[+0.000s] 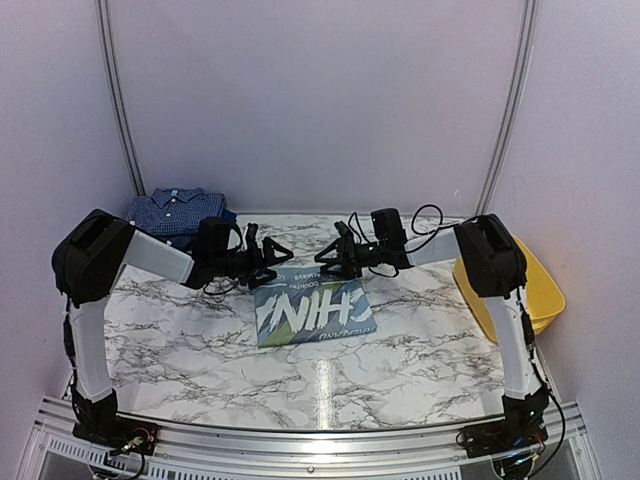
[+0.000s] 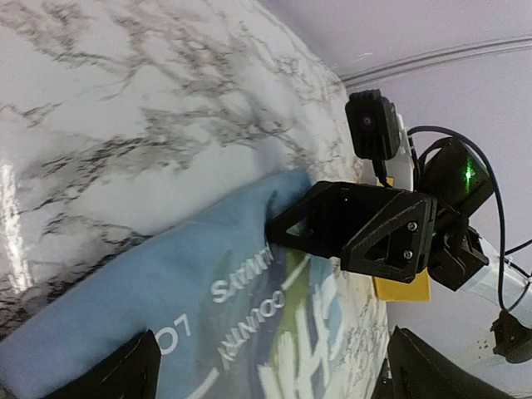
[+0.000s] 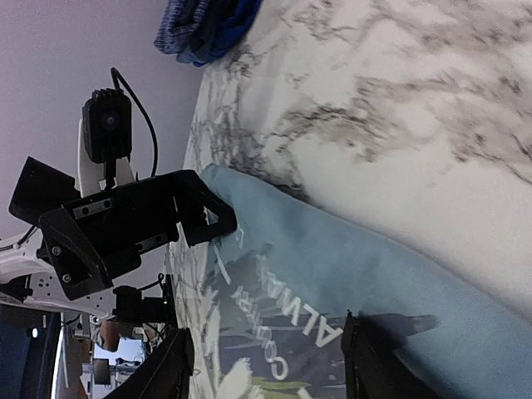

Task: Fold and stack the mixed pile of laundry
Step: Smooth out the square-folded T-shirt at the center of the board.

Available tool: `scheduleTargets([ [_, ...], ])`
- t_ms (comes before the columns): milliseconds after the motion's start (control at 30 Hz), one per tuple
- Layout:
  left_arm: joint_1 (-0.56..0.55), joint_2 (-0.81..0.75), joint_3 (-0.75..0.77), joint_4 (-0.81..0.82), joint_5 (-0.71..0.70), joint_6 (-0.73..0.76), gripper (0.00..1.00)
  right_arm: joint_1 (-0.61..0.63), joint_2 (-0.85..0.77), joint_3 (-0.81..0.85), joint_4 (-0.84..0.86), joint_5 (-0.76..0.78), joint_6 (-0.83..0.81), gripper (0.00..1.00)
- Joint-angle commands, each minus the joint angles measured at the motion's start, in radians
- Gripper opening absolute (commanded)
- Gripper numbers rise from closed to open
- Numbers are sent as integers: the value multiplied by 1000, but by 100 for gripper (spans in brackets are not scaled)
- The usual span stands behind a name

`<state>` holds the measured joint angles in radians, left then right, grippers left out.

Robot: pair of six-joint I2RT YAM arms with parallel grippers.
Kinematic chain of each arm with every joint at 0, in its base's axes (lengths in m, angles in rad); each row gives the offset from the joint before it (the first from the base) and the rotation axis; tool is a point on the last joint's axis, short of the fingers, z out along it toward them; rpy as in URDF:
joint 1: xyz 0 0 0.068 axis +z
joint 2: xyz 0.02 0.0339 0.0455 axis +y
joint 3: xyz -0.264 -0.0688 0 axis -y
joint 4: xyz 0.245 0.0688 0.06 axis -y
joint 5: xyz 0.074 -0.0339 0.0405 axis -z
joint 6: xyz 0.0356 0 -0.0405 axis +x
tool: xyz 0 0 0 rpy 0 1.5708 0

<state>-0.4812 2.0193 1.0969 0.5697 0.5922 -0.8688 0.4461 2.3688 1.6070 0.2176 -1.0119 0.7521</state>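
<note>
Arm bases (image 1: 100, 415) sit nearest. Beyond them, the left gripper (image 1: 268, 255) and right gripper (image 1: 330, 258) stand with jaws apart, holding nothing, at the far corners of the folded T-shirt (image 1: 315, 315) at table (image 1: 200, 350) centre. I'd pinch both corners together, evenly. The checked shirt (image 1: 178, 212) lies far-left. Most of the tub (image 1: 545, 290) is hidden by the arm.

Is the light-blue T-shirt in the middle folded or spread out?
Folded: the light-blue T-shirt lies as a compact rectangle on the marble table, print up, no sleeves or collar sticking out.
</note>
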Motion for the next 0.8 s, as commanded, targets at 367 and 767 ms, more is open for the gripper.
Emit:
scheduleTargets([
  [367,140,16,-128,84,-59,-10,99,-114,-50,-221,224,47,165,58],
  [767,-194,-328,92,-670,-504,822,99,-144,-537,-385,-418,234,-246,58],
])
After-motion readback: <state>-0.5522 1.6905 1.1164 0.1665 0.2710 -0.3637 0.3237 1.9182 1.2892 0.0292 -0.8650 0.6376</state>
